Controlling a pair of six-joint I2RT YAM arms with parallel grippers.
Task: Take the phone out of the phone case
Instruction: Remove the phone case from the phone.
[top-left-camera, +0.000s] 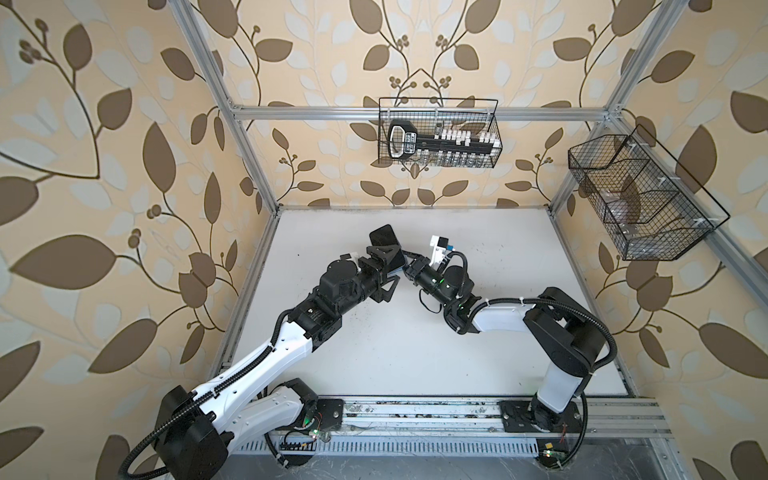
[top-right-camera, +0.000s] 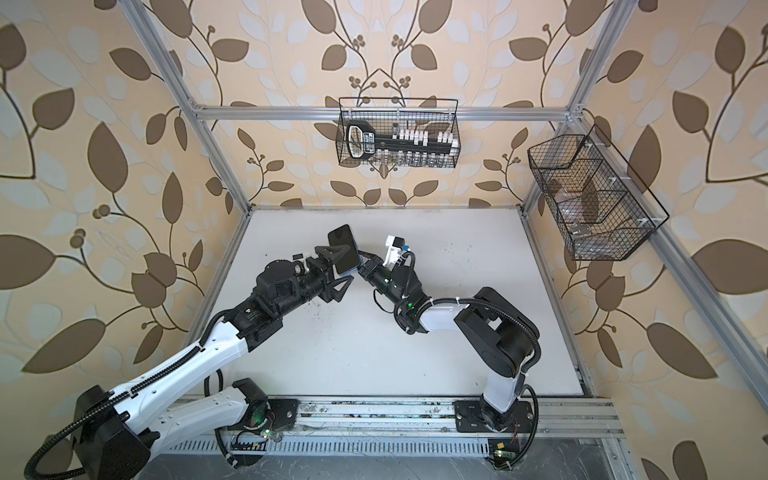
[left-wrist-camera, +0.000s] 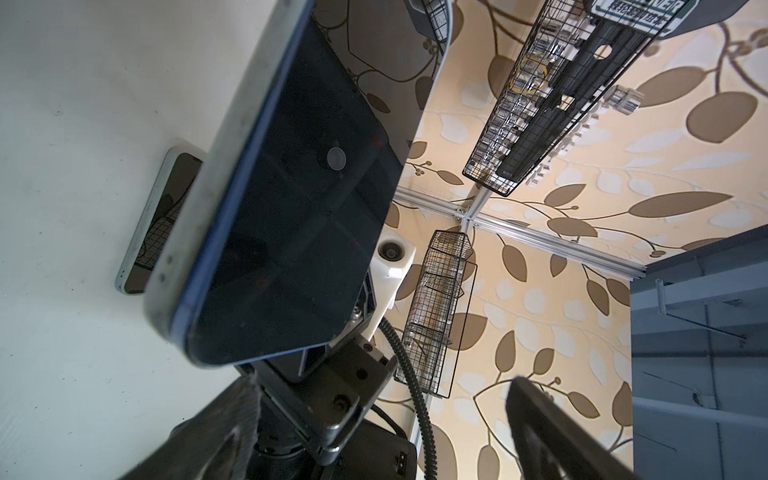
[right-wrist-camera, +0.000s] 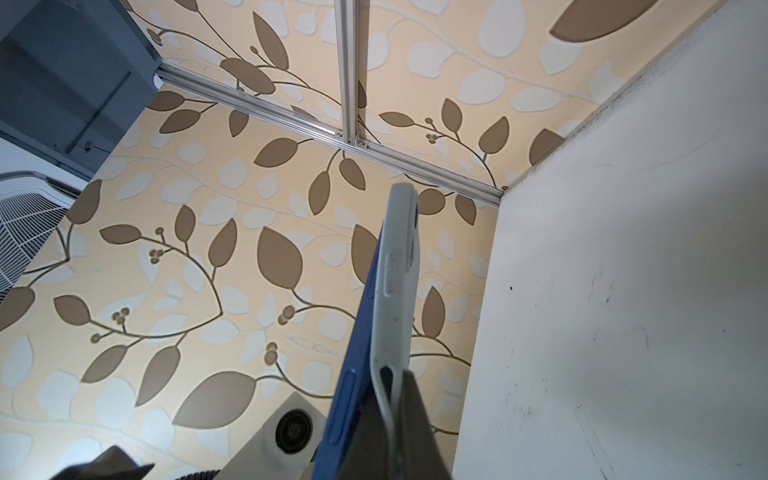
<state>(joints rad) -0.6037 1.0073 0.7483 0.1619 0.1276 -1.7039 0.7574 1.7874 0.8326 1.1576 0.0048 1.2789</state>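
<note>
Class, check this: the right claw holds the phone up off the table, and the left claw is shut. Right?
Not quite: the left claw is open, jaws spread either side of the phone, as both top views show. The right claw does hold it off the table.

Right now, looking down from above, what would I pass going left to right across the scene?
Left arm's white forearm → phone → right arm's wrist camera → wire basket on the side wall.
</note>
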